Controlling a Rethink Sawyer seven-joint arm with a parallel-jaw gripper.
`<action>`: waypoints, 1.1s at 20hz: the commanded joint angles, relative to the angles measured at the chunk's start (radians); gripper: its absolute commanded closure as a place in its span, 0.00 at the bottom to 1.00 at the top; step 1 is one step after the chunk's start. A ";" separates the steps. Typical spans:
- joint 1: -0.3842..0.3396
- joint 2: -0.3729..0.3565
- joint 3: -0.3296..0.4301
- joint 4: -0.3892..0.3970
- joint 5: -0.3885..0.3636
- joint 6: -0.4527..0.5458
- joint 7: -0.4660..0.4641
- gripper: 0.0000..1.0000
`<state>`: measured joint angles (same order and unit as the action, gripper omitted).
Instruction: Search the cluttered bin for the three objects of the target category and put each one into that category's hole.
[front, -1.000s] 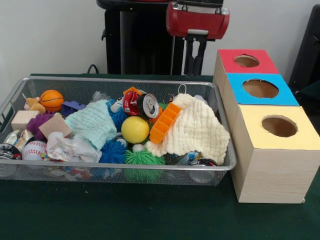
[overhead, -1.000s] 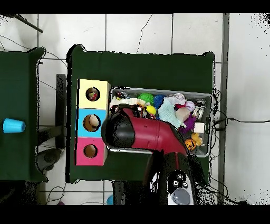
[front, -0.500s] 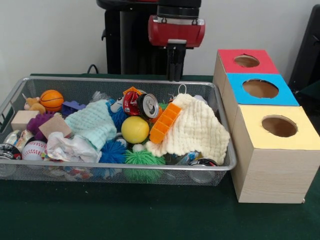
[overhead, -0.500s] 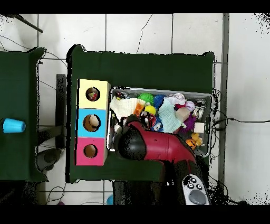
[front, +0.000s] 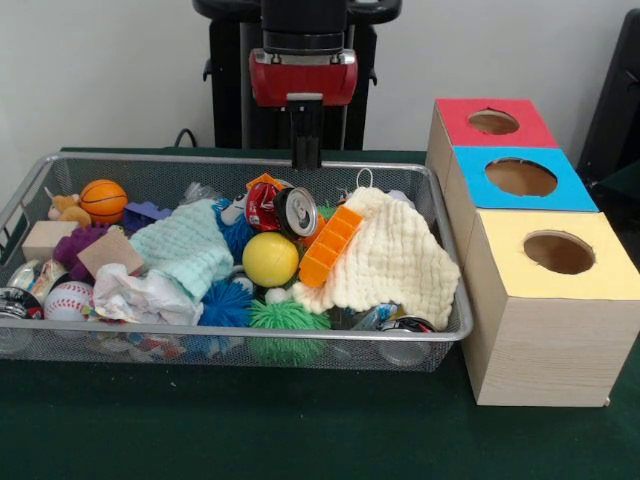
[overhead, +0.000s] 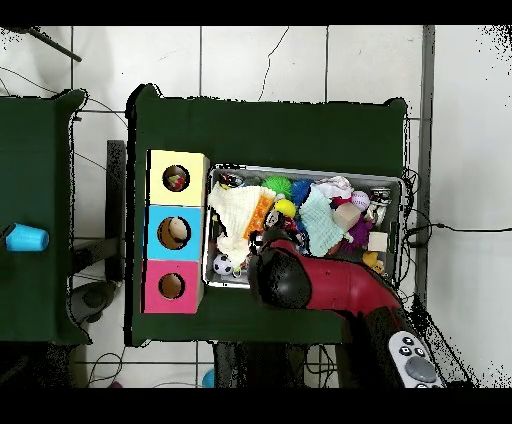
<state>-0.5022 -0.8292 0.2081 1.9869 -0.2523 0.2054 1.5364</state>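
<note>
Where cloth (front: 385, 262) drapes, can (front: 281, 209) (red) beside

The red and black arm (overhead: 340, 290) reaches in from the robot's base and ends in a rounded black wrist. Below its red head hangs the pincer (front: 305, 158), pointing straight down, its fingers pressed together into one narrow dark bar. Nothing sits between them, and the tips hang in the air.

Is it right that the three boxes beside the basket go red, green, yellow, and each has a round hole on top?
Not quite: the middle box is blue, not green, as the front view shows. The red box and yellow box are right, each with a round hole.
</note>
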 joint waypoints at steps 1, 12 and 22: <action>-0.085 0.013 0.179 0.034 -0.071 0.032 -0.037 1.00; -0.152 -0.035 0.267 -0.019 -0.048 0.191 -0.085 1.00; -0.220 -0.057 0.352 -0.046 -0.038 0.289 -0.118 1.00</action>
<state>-0.6737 -0.8749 0.4443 1.9913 -0.2754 0.3682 1.5364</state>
